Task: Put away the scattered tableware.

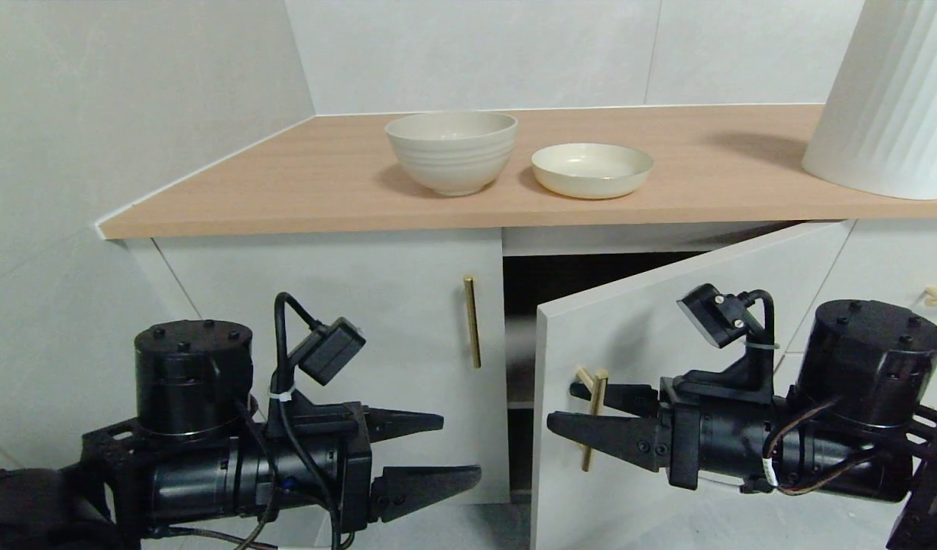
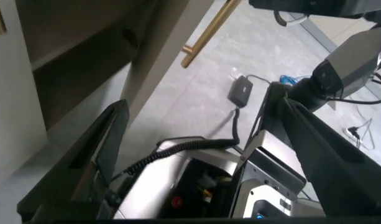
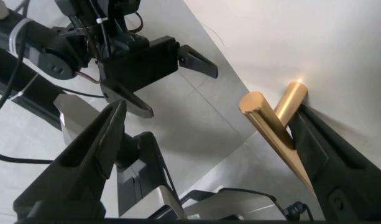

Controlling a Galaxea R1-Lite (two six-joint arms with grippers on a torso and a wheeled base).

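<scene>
Cream bowl (image 1: pixel 452 151) and shallow dish (image 1: pixel 591 169) sit upper centre on the wooden table (image 1: pixel 285 191), not yet stored. Lower right, the cabinet door (image 1: pixel 667 305) stands ajar, the right gripper (image 1: pixel 564 406) spread around its brass handle (image 1: pixel 593 416). Lower left, the left gripper (image 1: pixel 461 447) gapes empty.

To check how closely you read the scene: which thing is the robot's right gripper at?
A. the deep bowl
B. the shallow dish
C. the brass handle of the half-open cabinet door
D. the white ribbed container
C: the right gripper stands open around the brass handle of the half-open cabinet door, while the bowl and dish rest on the countertop above.
</scene>
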